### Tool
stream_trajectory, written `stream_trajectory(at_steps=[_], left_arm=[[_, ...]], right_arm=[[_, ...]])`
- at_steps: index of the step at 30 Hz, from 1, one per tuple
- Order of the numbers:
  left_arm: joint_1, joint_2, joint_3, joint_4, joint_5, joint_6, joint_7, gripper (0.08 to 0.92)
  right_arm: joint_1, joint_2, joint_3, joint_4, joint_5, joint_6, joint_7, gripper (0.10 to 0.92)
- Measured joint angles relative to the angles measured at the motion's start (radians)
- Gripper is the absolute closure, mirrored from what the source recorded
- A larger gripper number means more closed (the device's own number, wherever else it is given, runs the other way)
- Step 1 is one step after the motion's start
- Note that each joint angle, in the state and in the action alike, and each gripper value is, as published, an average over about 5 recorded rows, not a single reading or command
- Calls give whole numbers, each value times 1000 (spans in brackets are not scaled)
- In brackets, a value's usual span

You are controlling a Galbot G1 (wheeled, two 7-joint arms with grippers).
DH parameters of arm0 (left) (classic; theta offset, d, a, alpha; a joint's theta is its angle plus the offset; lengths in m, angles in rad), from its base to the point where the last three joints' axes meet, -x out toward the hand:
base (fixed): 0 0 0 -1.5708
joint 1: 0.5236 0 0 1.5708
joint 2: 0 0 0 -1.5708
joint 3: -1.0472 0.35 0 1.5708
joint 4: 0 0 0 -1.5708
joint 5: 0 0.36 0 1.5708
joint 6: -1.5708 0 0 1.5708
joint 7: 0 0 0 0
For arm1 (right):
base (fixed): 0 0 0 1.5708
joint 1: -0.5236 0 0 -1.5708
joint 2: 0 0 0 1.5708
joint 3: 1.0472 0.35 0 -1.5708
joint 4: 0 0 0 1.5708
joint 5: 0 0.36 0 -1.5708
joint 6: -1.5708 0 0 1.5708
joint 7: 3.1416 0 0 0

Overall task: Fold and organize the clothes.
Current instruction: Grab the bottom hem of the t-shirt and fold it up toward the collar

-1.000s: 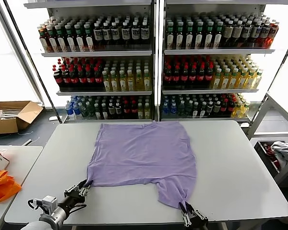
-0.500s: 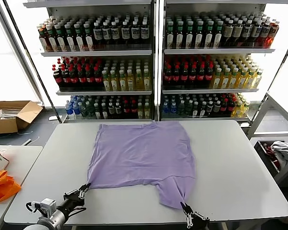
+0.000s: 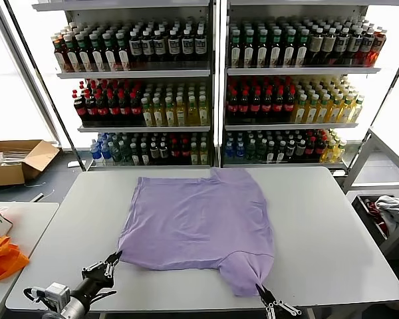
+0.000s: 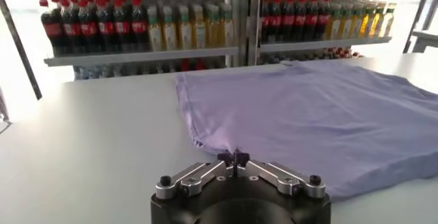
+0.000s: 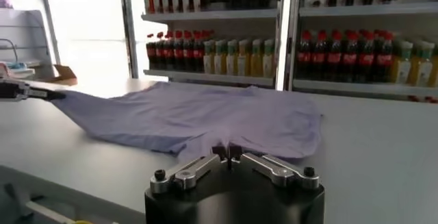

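Note:
The lavender T-shirt (image 3: 198,222) lies spread on the grey table (image 3: 319,226), plain side up, its print hidden. My left gripper (image 3: 114,257) is shut on the shirt's near left corner, at the table's front left. In the left wrist view the gripper (image 4: 234,157) pinches the shirt's edge (image 4: 205,140). My right gripper (image 3: 260,290) is shut on the near right corner, a sleeve-like flap hanging toward the front edge. In the right wrist view the gripper (image 5: 226,152) pinches the shirt (image 5: 198,116).
Shelves of drink bottles (image 3: 213,86) stand behind the table. Orange fabric (image 3: 0,256) lies on a side table at the left. A cardboard box (image 3: 16,159) sits on the floor at the far left. A bin with white-grey cloth (image 3: 389,209) stands at the right.
Both grippers have risen with the shirt's near corners, lifting them off the table.

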Motion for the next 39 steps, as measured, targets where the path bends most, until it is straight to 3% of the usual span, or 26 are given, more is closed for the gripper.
stream_trajectory(at_steps=[9, 19, 31, 39], left_arm=[[19, 6, -12, -42, 26, -2, 16, 912], [-39, 77, 13, -16, 29, 11, 32, 912], [-208, 201, 76, 111, -48, 43, 46, 912], [-343, 232, 131, 234, -99, 56, 54, 912]], right_arm=[[84, 28, -11, -9, 58, -11, 48, 919], [251, 19, -30, -60, 117, -68, 102, 919], [509, 0, -93, -219, 150, -153, 162, 919], [671, -18, -143, -355, 155, -189, 190, 919]])
